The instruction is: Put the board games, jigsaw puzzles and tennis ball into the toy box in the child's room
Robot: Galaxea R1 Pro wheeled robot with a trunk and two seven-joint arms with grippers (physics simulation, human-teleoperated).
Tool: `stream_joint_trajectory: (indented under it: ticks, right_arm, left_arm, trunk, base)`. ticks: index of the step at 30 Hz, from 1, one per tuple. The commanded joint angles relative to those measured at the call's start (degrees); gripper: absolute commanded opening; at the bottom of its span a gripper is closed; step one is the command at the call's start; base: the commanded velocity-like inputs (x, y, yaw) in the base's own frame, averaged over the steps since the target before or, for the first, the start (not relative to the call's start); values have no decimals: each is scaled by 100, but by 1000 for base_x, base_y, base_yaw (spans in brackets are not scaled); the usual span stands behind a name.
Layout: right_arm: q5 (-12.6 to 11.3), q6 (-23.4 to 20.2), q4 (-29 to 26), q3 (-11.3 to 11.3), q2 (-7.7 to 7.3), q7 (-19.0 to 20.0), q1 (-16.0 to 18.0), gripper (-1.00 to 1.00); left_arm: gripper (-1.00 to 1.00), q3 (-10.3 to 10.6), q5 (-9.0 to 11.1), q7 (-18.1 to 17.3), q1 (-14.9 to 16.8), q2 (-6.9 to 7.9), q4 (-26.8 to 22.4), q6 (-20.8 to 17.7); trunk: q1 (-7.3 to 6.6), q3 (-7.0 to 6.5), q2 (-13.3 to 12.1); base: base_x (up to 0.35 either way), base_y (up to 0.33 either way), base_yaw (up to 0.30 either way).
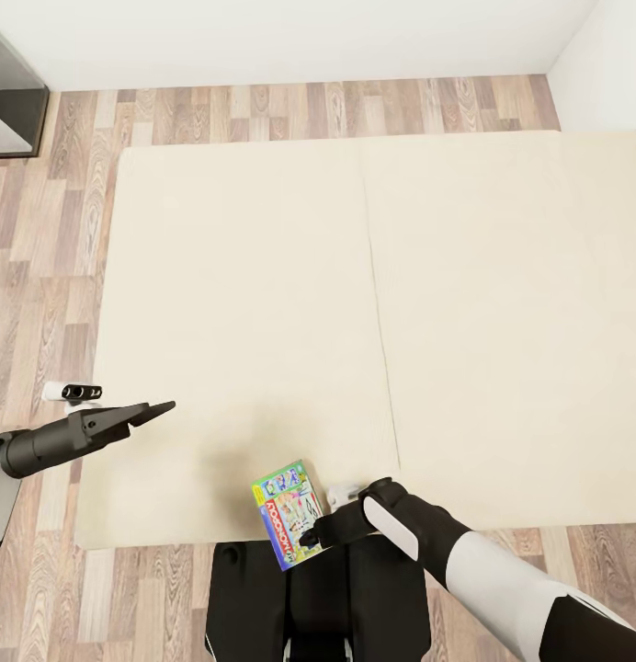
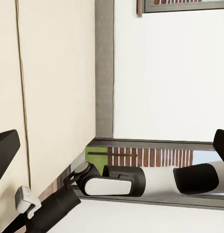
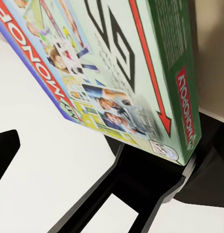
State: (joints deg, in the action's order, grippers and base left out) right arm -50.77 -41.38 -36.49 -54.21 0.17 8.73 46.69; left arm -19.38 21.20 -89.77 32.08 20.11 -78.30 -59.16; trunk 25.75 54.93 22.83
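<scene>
One Monopoly box [image 1: 289, 515] in right claw [image 1: 311, 533]; wrist view shows printing.

- The right arm [image 1: 502, 570] was white on the forearm, with black at the wrist and a black band near the elbow.
- A white oval panel sat on its black wrist link [image 1: 391, 519].
- The right gripper [image 1: 311, 533] was black; its fingers [image 3: 141, 194] were flat, angular black bars.
- The left arm [image 1: 42, 446] was a dark grey tube ending in a tapered black gripper [image 1: 157, 409], with a white segment at the picture's edge.
- A small white block with dark round holes [image 1: 72, 393] sat by the left wrist.
- The trunk [image 1: 318, 602] was glossy black, in rounded panels.
</scene>
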Motion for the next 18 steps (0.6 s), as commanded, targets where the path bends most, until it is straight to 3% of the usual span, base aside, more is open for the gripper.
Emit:
stream_joint_trajectory:
  ticks: [1,18]
  right_arm:
    - [32,-11,1,-11,0,33,5,100]
    - [32,-2,1,-15,4,33,5,100]
  left_arm:
    - [100,1,-4,-23,0,2,-2,-61]
    - [100,8,-3,-23,-10,-4,-20,-53]
  trunk:
    - [3,6,9]
    - [3,6,9]
  base:
    - [0,0,0]
    - [0,19,0]
